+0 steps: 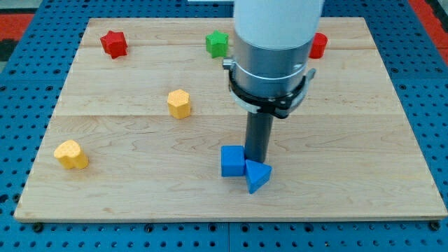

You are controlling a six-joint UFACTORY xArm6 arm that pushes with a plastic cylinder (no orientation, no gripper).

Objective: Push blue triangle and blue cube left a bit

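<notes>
Blue triangle point(257, 176) sits nearest us, low centre of the wooden surface point(364, 140), touching the blue cube point(232, 161) just to its left. We see our tip point(256, 160) right behind the triangle and hard against the cube's right side; its very end is partly hidden by the triangle. No gripper here, only the rod, so nothing is clamped or let go. Further left, near the left edge, a yellow block point(71, 154). Farther back, left of centre, a yellow hexagonal block point(179, 103). At the far edge: red star point(113, 43) on the left, green star point(218, 43) near centre, a red block point(318, 45) on the right, partly hidden by the arm.
</notes>
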